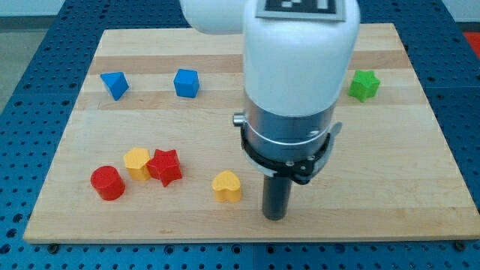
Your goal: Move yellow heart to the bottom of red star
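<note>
Yellow heart [226, 187] lies near the front edge, just left of my tip [275, 217], a bare rod holding nothing, apart from it; red star [165, 166] sits further left, touching a yellow block [137, 162]. Pale wooden board [405, 187] on blue perforated table [22, 67].

White arm, metal collar, dark rod

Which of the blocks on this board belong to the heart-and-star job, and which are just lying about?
Belong to the job:
yellow heart
red star
my tip, just to the heart's right in the view

Just lying about:
yellow block, touching the star
red cylinder
blue triangular block
blue cube
green block
</note>
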You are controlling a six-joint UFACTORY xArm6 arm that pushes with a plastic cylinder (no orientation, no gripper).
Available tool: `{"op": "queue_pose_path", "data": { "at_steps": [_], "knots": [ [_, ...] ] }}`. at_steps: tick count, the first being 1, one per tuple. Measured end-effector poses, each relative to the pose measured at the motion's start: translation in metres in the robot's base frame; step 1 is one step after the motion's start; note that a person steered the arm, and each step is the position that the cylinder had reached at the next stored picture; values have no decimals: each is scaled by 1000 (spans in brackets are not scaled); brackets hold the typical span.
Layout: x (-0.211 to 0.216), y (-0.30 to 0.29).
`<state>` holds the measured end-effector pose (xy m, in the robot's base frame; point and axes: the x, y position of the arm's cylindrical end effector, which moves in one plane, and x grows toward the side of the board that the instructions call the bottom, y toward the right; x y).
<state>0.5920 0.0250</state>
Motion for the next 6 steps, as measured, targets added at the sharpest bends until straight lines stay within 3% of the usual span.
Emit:
{"op": "queue_pose_path", "data": {
  "at_steps": [3,6],
  "knots": [
    [-30,-9],
    [-30,-83]
  ]
}}
